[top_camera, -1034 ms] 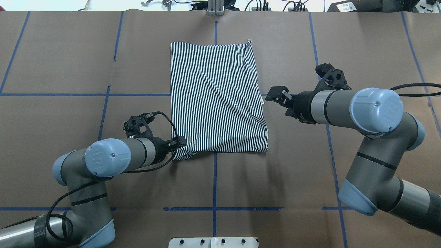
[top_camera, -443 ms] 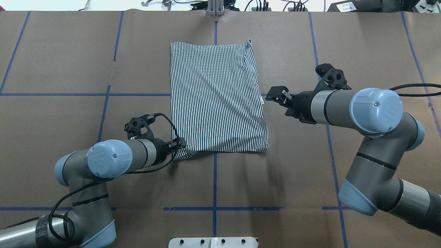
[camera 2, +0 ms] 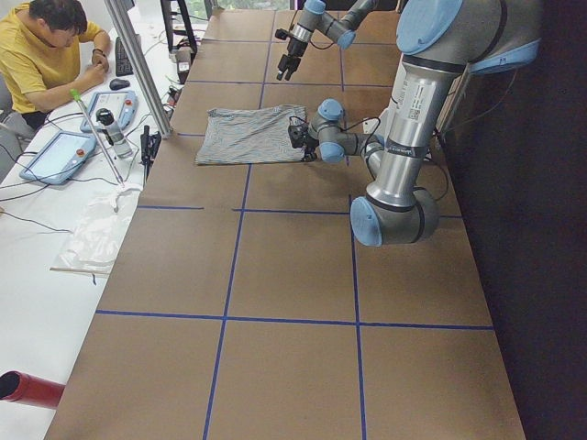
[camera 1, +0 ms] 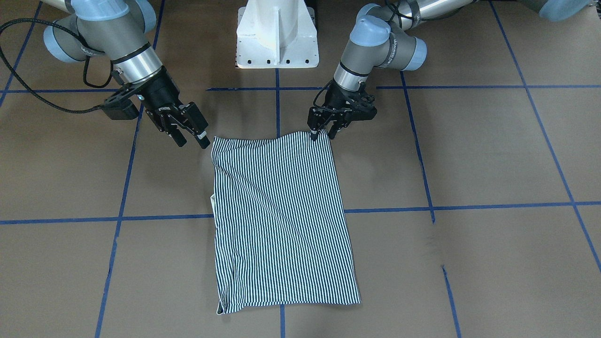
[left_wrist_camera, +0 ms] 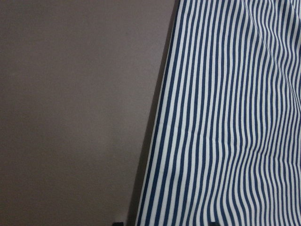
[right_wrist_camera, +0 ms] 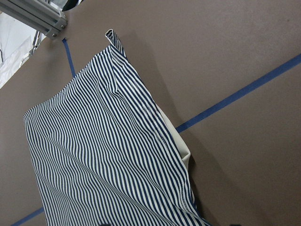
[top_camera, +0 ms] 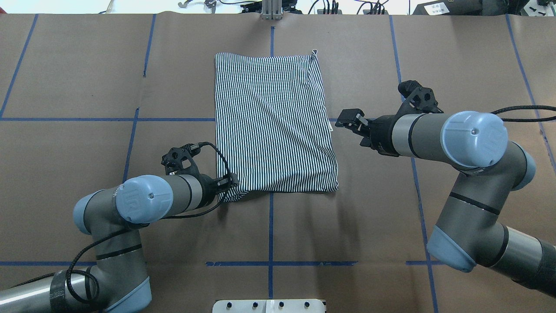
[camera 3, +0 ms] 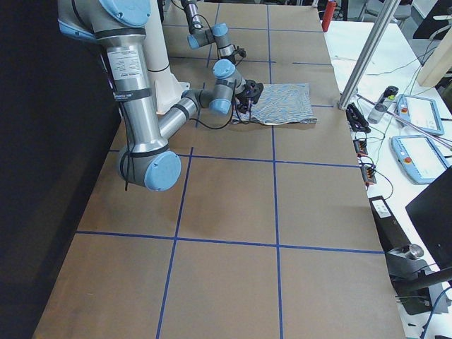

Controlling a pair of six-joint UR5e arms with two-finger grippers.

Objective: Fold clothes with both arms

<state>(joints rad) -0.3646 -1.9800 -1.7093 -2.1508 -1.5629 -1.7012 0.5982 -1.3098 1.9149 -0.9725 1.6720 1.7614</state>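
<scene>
While the striped shirt (top_camera: 273, 126) lies flat in the middle of the brown table (top_camera: 87, 78), folded into a long shape with 4 corners, both grippers are close to it. Seen from overhead, the left gripper (top_camera: 230, 181) is low at the shirt's 7 o'clock corner. Its 2 fingers (camera 1: 313, 131) are a little way apart, and 1 tip touches the edge of the cloth there. That corner is bunched up a bit and pokes out past the straight bottom edge. The left wrist view shows only stripes on one side and bare table on the other. The right gripper (top_camera: 343, 119) is at the shirt's 3 o'clock side, just beside the cloth but not touching it. Its fingers (camera 1: 203, 137) are spread wide and hold nothing. A small bit of cream collar (right_wrist_camera: 181, 146) peeks out from under the stripes on that same side. Blue tape lines (top_camera: 270, 243) cross the table under the shirt. At 6 o'clock from the shirt, at the table's edge, sits the white pedestal (camera 1: 277, 33). In the exterior left view, a person (camera 2: 46, 55) sits at a white desk beside the table.
</scene>
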